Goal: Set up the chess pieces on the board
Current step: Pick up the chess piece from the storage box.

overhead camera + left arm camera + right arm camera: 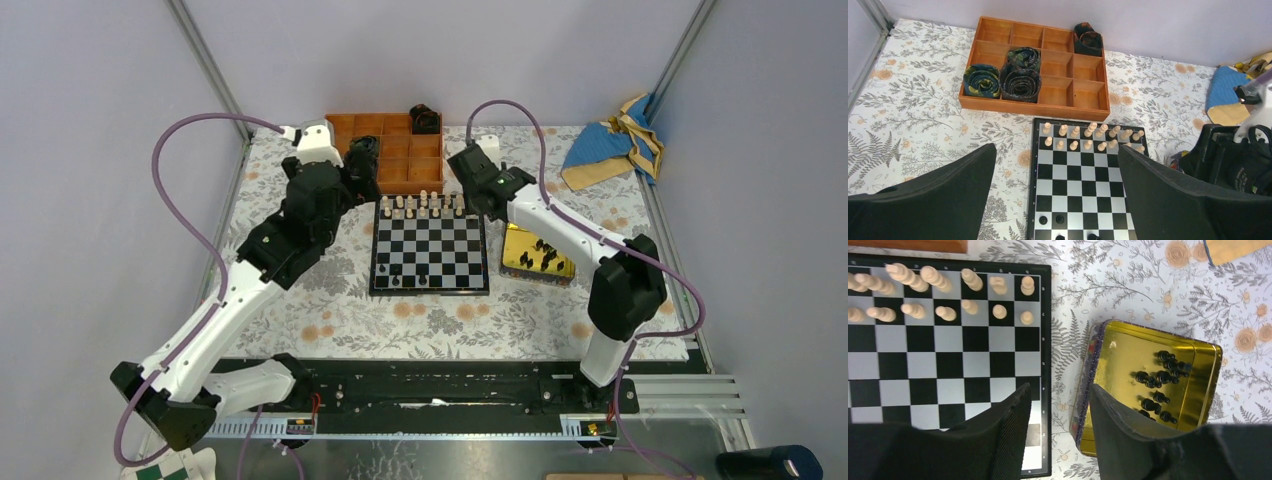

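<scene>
Overhead and wrist views, largest item first. The flower-patterned tabletop [330, 320] carries a wooden tray [395, 150] at upper centre. Below the tray lies the board [430, 255], and a gold tin [515, 250] sits just beside the board's right edge.

The left pincer [1057, 147] hangs above the board's upper left corner with its jaws at full spread, gripping nothing. The right pincer [1060, 390] hovers over the strip between the board's right border and the tin, its jaws apart and empty.

Cream chessmen [425, 207] fill the board's two upper rows. A few chess pieces [399, 281] stand on the board's lowest rows. The rest [1160, 377] are clustered in the tin, to the right of the right pincer in its wrist view. They seem to be standing upright.

The right arm is judged much the nearer to the tin, so the next pick likely calls for a short shift rightward over it.
</scene>
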Robot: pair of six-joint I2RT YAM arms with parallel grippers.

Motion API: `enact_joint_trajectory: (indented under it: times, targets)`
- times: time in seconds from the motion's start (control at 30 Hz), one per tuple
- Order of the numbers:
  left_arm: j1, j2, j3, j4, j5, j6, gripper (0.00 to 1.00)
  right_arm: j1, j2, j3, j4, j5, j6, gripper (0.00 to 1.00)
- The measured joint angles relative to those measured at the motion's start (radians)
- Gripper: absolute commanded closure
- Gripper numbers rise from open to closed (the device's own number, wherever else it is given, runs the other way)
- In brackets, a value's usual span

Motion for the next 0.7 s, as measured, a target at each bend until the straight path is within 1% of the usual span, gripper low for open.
enact_joint_trajectory:
  times: [0.17, 0.4, 0.7]
  targets:
    - [0.030, 0.059, 0.000, 0.018, 0.032, -0.009, 0.01, -0.026, -0.009, -0.063, -0.004, 0.027, 0.032, 0.50]
    - [0.054, 0.112, 0.000, 0.018, 0.068, -0.010, 0.01, -0.130, -0.067, -0.224, 0.000, -0.017, 0.079, 0.54]
    - [0.066, 0.124, 0.000, 0.017, 0.098, -0.011, 0.01, -0.167, -0.109, -0.301, 0.045, -0.068, 0.107, 0.56]
